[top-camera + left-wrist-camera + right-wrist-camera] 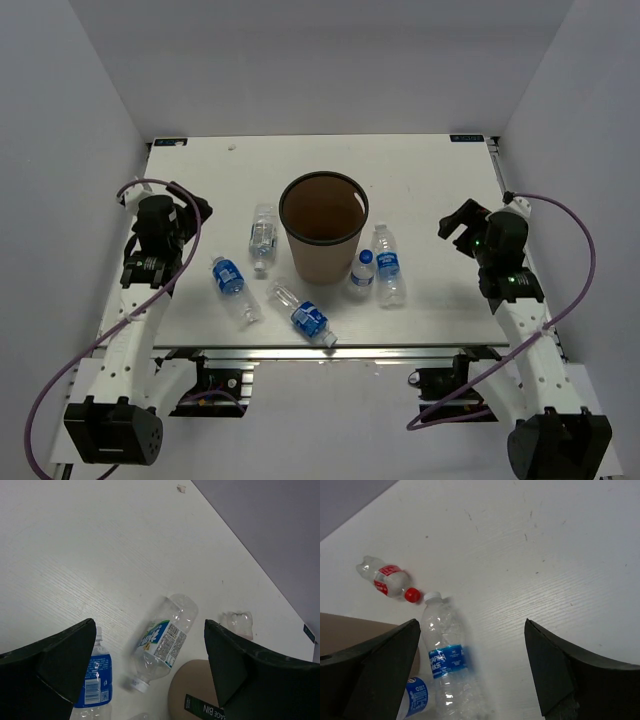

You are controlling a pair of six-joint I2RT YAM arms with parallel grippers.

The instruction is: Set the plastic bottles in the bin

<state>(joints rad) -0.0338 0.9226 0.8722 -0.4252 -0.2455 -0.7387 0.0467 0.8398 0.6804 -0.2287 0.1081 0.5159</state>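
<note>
The brown bin (322, 228) stands mid-table. Clear bottles lie round it: one to its left (263, 236), one further left (232, 287), one near the front edge (305, 315) and one to its right (388, 264). A small one (362, 272) stands upright beside the bin. My left gripper (195, 212) is open and empty, above the table left of the bottles; its view (150, 627) shows several bottles (162, 642) (95, 680) and the bin (195, 695). My right gripper (458, 225) is open and empty (472, 625), right of a bottle (446, 662).
A clear bottle with a red cap and red label (387, 580) lies beyond the bin; its base shows in the left wrist view (237, 622). It is hidden in the top view. The white table (420, 170) ends at grey walls at the back and sides.
</note>
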